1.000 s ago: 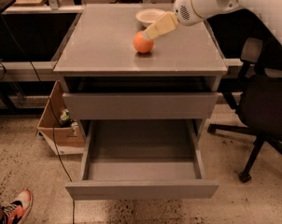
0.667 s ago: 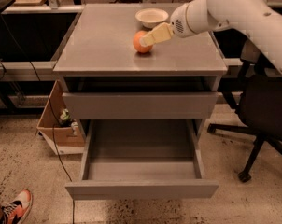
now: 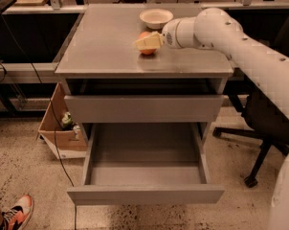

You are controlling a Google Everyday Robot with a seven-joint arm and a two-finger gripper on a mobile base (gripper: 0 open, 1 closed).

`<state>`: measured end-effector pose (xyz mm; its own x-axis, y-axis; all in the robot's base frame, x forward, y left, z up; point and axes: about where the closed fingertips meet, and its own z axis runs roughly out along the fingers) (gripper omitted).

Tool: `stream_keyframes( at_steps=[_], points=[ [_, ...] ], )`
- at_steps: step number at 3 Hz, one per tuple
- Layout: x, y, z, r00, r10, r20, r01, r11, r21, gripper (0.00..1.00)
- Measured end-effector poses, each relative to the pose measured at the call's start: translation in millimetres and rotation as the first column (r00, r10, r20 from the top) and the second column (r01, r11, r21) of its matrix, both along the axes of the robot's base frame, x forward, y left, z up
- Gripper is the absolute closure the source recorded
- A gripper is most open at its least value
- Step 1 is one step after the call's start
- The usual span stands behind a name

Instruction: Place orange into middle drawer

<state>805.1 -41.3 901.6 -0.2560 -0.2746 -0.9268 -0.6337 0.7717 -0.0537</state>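
The orange (image 3: 147,51) sits on the grey cabinet top (image 3: 101,42), right of centre, just in front of the cream-white bowl (image 3: 156,18). My gripper (image 3: 148,41) reaches in from the right on the white arm and sits right at the orange, covering most of it; only slivers of the fruit show above and below it. The middle drawer (image 3: 144,194) is pulled out wide open below and is empty inside. The grey drawer (image 3: 143,108) above it is pushed in.
A cardboard box (image 3: 63,131) stands on the floor left of the cabinet, with cables beside it. A black office chair (image 3: 266,123) is at the right. A shoe (image 3: 17,212) shows at the bottom left. Desks run behind the cabinet.
The gripper has moved left from beside the orange onto it, now covering most of the fruit. The orange and the bowl have stayed in place.
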Motion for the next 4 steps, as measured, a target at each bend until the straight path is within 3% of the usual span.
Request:
stream_keyframes(
  at_steps=[1, 2, 3, 4],
  points=[
    [10, 17, -19, 1.0000, 0.005, 0.004, -0.005, 0.999, 0.036, 0.00],
    [23, 27, -36, 1.0000, -0.006, 0.007, 0.006, 0.998, 0.057, 0.16],
    [30, 24, -48, 0.9999, 0.016, 0.005, -0.016, 0.990, 0.137, 0.40],
    [28, 4, -51, 0.9969, 0.074, 0.026, -0.078, 0.964, 0.253, 0.63]
  ],
)
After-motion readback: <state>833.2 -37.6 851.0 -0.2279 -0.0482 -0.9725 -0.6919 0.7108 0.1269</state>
